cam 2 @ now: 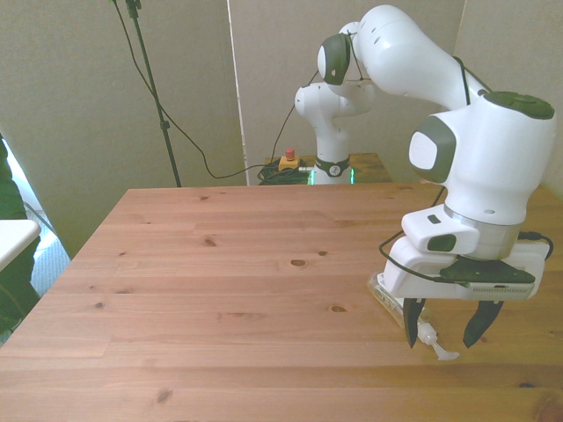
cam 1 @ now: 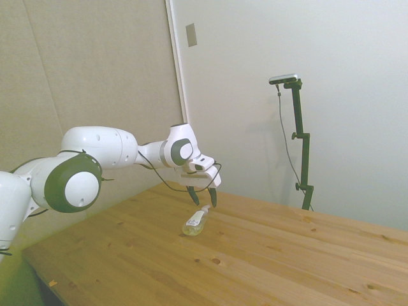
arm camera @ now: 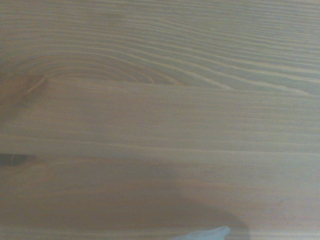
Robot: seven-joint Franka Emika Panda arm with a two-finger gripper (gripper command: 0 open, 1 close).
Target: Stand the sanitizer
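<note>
The sanitizer lies flat on the wooden table, a slim clear bottle of yellowish liquid with a white cap. In the front view its cap shows between the fingers, most of the body hidden behind the hand. My gripper hangs just above the cap end, open, with a dark finger on either side. The fingertips stand slightly above the table. In the wrist view only a pale sliver of the bottle shows at the frame's edge.
The bottle lies near the front view's right side of the table. A red-topped button box and cables sit behind the far edge. Something dark and a white surface sit at the front view's left edge.
</note>
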